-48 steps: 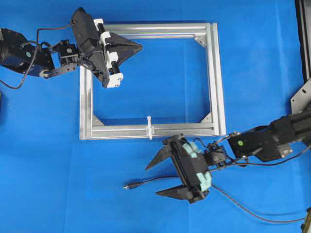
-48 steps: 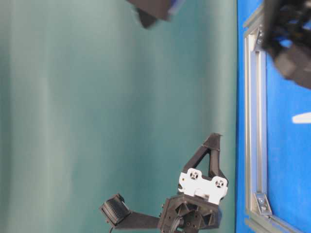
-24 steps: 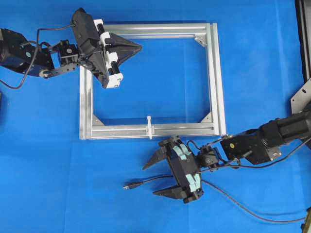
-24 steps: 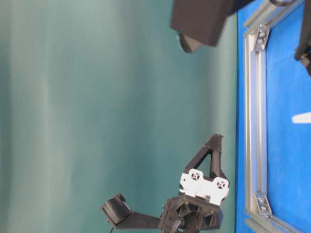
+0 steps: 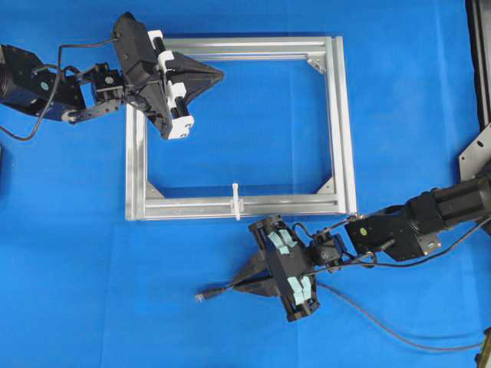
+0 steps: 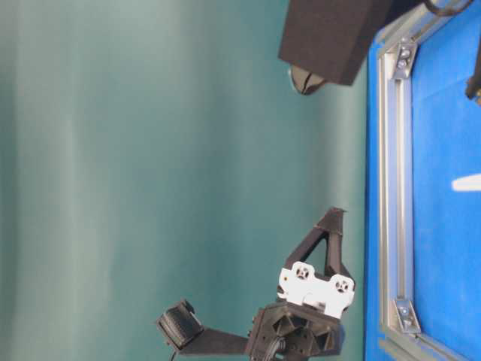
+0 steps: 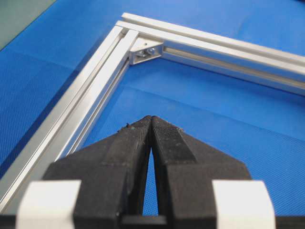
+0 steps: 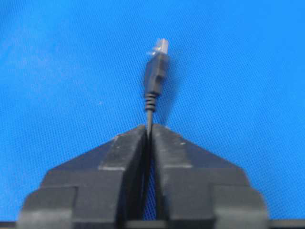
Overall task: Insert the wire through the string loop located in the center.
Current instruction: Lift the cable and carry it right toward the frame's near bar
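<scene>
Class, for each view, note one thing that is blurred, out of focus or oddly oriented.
Right wrist view: the wire tip is soft. Table-level view: turned sideways, a dark blurred block at top. Left wrist view: the silver frame sharp, near fingers slightly soft.

You look straight down from high up on the blue table (image 5: 399, 92) and the silver frame (image 5: 341, 123). The low side view is turned sideways and shares one frame edge. Each wrist camera sits very close behind its own fingers (image 7: 167, 138).
</scene>
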Robot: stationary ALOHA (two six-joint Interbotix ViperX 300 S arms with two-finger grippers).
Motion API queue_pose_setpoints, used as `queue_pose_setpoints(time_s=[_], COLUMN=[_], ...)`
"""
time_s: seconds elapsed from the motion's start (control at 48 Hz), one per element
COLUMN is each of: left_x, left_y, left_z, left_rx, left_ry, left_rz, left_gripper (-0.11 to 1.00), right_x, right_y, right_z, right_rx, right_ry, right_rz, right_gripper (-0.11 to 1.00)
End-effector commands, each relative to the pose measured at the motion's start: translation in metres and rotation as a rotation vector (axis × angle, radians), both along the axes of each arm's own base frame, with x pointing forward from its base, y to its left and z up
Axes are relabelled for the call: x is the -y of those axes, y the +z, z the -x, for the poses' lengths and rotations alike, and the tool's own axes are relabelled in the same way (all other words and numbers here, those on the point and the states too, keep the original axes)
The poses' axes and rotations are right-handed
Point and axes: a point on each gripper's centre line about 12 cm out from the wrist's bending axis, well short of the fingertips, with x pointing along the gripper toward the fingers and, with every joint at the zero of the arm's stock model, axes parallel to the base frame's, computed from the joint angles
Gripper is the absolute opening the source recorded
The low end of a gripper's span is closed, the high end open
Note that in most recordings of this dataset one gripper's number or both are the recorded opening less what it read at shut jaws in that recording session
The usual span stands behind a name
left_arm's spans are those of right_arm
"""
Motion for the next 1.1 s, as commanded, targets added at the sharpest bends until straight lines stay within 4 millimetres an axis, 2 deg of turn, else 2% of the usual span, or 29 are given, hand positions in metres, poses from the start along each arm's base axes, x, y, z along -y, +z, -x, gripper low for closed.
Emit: queue_pose_setpoints(time_s=[0.0,0.396,0.895,1.082], left_x=[0.0,0.0,0.0,0.0], left_y=[0.014,0.014,0.014,0.014], left_z=[-0.001,-0.001,-0.001,-0.001], left_rx=[0.039,0.04,0.04,0.039], left_ry=[-0.001,-0.003,-0.003,-0.003], left_rz=[-0.014,-0.014,-0.014,-0.014], left_gripper=[0.0,0.0,0.0,0.0], right_x=[-0.001,-0.001,0.002,0.003], right_y=[0.011,0.016,0.081,0.084], right_z=[-0.005,-0.005,0.003,0.004], right_rx=[0.036,0.043,0.068,0.056], right_ry=[-0.002,-0.003,-0.009,-0.01], right_rz=[-0.013,-0.016,-0.003,0.005], right_gripper=[-0.02,-0.02,-0.02,-0.02])
